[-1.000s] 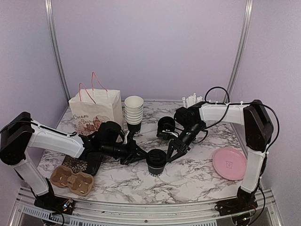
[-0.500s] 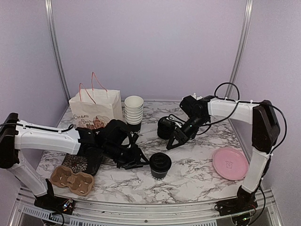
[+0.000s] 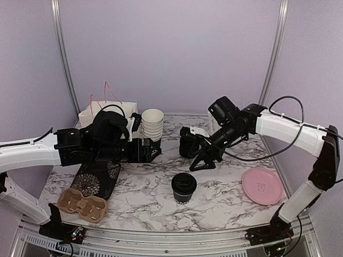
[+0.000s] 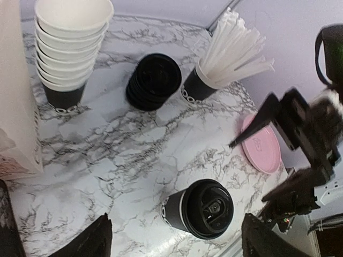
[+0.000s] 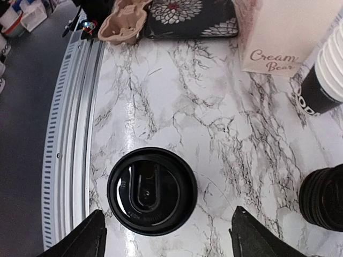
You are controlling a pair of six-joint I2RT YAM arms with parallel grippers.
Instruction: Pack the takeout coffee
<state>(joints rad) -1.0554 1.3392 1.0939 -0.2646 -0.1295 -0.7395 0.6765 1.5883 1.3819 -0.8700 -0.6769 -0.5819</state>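
Coffee (image 3: 184, 187) upright on table (image 3: 228, 206), lid on, long axis vertical, nothing touching it; my right gripper (image 3: 204, 162) released, jaws spread, empty, hanging above table; coffee at its 7 o'clock in top view, near; right wrist view shows lid low between my fingers; my left gripper (image 3: 153, 152) released too, empty; coffee at its 4 o'clock, farther; right nearer, so I judge right should descend for grasp; carrier (image 3: 82, 204) at coffee's 9 o'clock, well apart.
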